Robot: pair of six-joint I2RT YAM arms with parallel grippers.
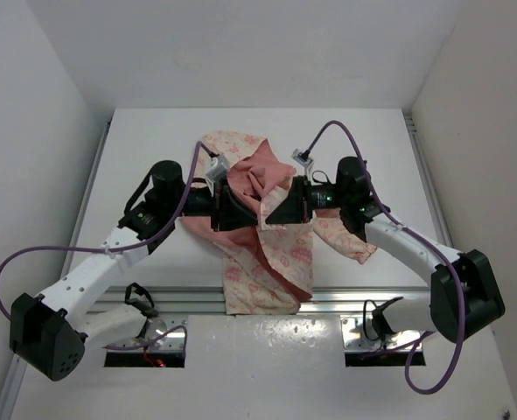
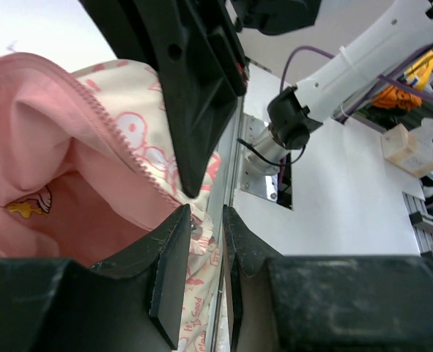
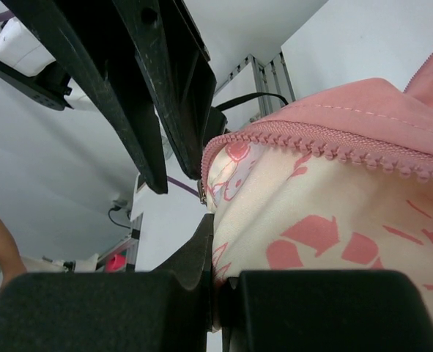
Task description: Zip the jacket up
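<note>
The jacket (image 1: 267,262) lies in the middle of the table, cream with pink print, its salmon lining (image 1: 262,175) folded open at the top. Both grippers meet over its front. My left gripper (image 1: 243,210) comes in from the left, its jaws nearly together (image 2: 205,214) with the printed front edge beside the pink zipper (image 2: 113,139) between them. My right gripper (image 1: 282,210) comes in from the right and is shut (image 3: 215,249) on the cream fabric just below the other zipper row (image 3: 333,143). The lower hem hangs over the table's near edge.
An aluminium rail (image 1: 372,302) runs along the near edge of the white table (image 1: 153,149). White walls enclose the left, back and right. Purple cables (image 1: 31,254) loop off both arms. Bottles and clutter (image 2: 406,150) sit beyond the table.
</note>
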